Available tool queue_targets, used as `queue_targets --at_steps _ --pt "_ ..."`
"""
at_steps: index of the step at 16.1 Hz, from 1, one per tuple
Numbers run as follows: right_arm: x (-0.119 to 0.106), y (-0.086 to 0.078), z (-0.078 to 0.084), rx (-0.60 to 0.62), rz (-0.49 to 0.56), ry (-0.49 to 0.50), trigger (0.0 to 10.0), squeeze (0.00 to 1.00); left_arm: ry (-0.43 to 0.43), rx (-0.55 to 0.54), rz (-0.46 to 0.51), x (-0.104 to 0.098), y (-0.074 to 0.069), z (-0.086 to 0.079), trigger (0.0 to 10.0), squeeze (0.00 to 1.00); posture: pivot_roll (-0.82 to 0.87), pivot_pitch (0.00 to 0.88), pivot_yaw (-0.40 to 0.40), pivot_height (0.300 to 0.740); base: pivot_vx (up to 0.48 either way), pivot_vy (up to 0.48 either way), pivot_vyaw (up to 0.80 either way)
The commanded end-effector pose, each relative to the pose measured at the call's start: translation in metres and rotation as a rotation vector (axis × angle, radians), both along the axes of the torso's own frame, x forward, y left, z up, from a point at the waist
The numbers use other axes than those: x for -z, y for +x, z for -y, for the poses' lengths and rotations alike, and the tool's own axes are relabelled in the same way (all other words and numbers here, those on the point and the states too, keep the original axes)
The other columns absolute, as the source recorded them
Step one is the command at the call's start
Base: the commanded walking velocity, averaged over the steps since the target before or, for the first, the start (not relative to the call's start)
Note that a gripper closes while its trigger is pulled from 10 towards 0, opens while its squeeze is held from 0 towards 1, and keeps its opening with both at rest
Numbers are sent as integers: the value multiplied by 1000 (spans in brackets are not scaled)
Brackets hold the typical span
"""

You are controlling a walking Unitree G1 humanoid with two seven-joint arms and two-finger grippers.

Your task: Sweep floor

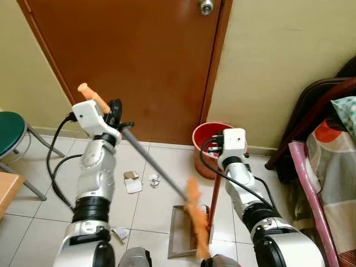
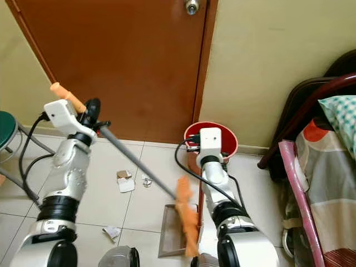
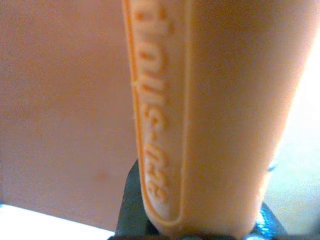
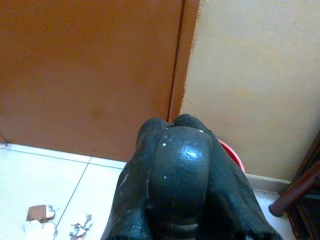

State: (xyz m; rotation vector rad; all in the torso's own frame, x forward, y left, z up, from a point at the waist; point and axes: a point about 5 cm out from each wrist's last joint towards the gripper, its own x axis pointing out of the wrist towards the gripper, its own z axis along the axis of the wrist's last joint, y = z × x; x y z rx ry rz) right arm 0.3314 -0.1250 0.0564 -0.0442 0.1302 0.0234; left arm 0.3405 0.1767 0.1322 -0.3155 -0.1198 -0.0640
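From my head I see my left gripper (image 1: 114, 114) raised before the brown door (image 1: 139, 61), closed around the broom (image 1: 156, 167) near its orange grip. The grey shaft slants down across the tiles to the orange bristles, which hang over the dustpan (image 1: 181, 231) at my feet. My right gripper (image 4: 175, 165) sits low beside the red bin (image 1: 208, 139); its fingers are wrapped shut on the dustpan's red upright handle, though from the head my wrist block covers them.

My left wrist camera gives what the head views cannot: the orange grip (image 3: 200, 115) pressed close, with raised lettering moulded along it. The letters are blurred and partly cut off, so I cannot read them. My right wrist camera looks past the dark rounded top of the handle to the door, the yellow wall and the bin's rim.

Scraps (image 1: 133, 181) of paper and card lie on the floor (image 1: 161, 206) left of the dustpan, with one more (image 1: 119, 233) by my left leg. A green stool (image 1: 11, 130) is cut off at the left edge, and bedding (image 1: 334, 150) at the right.
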Motion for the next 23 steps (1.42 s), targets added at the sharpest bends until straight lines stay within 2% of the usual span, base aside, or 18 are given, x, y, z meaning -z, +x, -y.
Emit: queue_targets --at_steps 1,4,6,9,12,14,15,18,19,23 --pt "-5 2 2 21 22 22 10000 0 50 -3 52 -8 -2 -9 10000 0 66 0 8 740 0 0 0" --pt "-4 -8 22 77 68 0 10000 0 172 2 43 -2 -18 -31 10000 0 58 0 18 740 0 0 0" --pt "0 -17 38 117 77 -14 10000 0 200 -7 15 8 -29 -40 10000 0 53 0 28 740 0 0 0" --pt "5 -28 55 161 70 -22 10000 0 235 21 -38 29 -41 -35 10000 0 47 0 30 740 0 0 0" --pt "-3 -28 61 173 101 -36 10000 0 288 54 -55 37 -49 -26 10000 0 19 0 43 740 0 0 0" --pt "-8 -29 69 172 117 -30 10000 0 348 58 -61 42 -59 -28 10000 0 17 0 42 740 0 0 0" --pt "-10 -30 72 167 122 -13 10000 0 344 48 -67 43 -61 -29 10000 0 15 0 38 740 0 0 0" --pt "-15 -30 74 149 125 15 10000 0 377 40 -87 48 -66 -34 10000 0 10 0 62 740 0 0 0" --pt "-20 -26 71 137 133 39 10000 0 396 30 -96 48 -68 -37 10000 0 10 0 62 740 0 0 0" --pt "-49 -5 46 35 205 116 10000 0 453 -1 -128 57 -71 -42 10000 0 4 0 56 740 0 0 0"
